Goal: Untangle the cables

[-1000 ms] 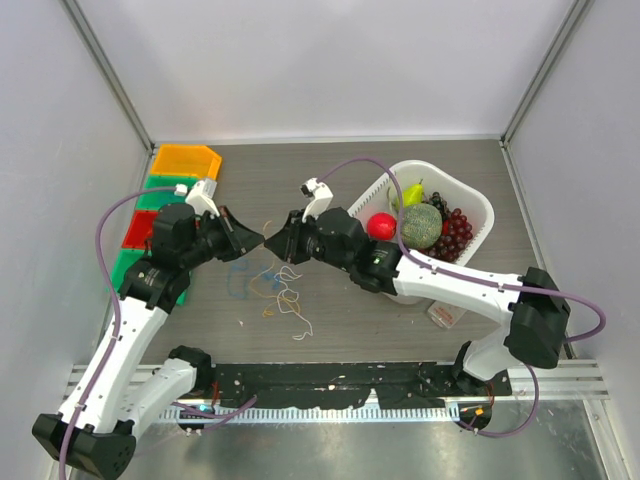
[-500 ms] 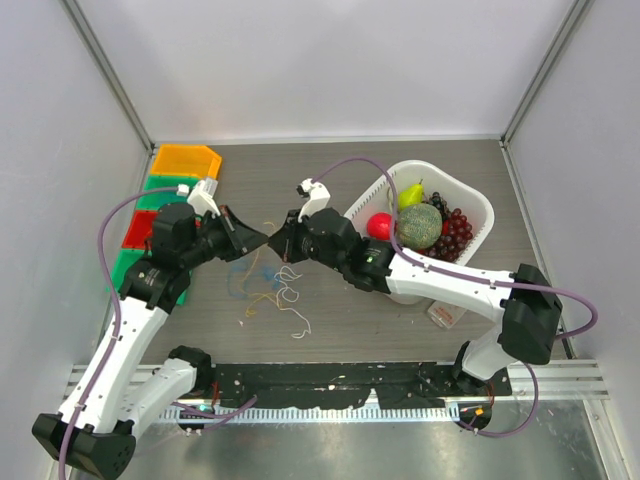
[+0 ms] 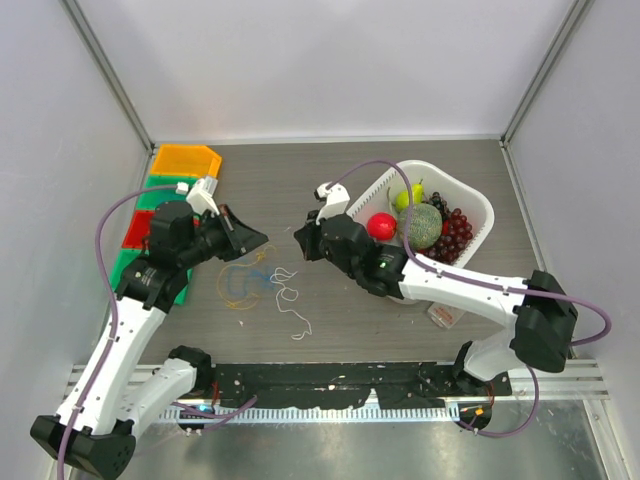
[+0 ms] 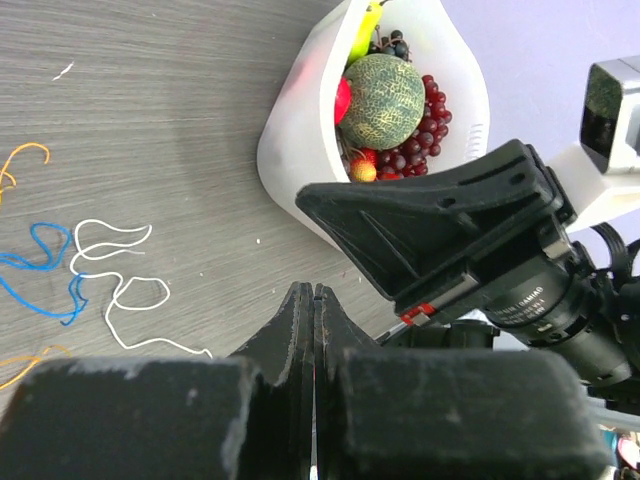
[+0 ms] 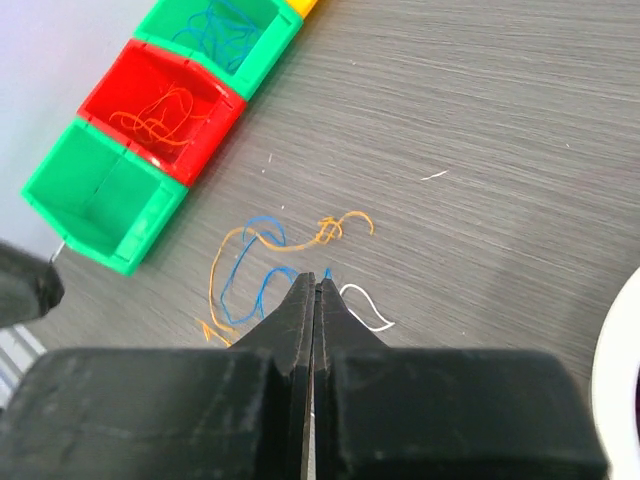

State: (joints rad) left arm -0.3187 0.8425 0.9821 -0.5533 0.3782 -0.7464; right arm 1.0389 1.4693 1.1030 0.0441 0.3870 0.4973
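1. The table (image 3: 330,170) was walled at 9, 12 and 3 o'clock. Bare wood lay open toward 12 o'clock of the two grippers, between the bins and the basket.
2. The white basket (image 3: 482,205) of fruit (image 3: 422,225) sat at 3 o'clock of the table's middle, near the right wall.
3. A row of bins (image 3: 170,190) in orange, green and red ran along the left wall at 9 o'clock. The red bin (image 5: 160,110) held orange strands and a green bin (image 5: 225,25) held blue ones.
4. The right gripper (image 3: 298,240) hung above the table with its jaws clenched tight. No strand showed between them in its wrist view.
5. The left gripper (image 3: 262,238) faced it from 9 o'clock, tip near tip. Its jaws were also pressed together, and no strand showed between them.
6. The cables (image 3: 262,285) lay loose on the table at 6 o'clock of both tips, spread into blue, orange and white loops. They lay apart from both the bins and the basket, with open wood on every side.
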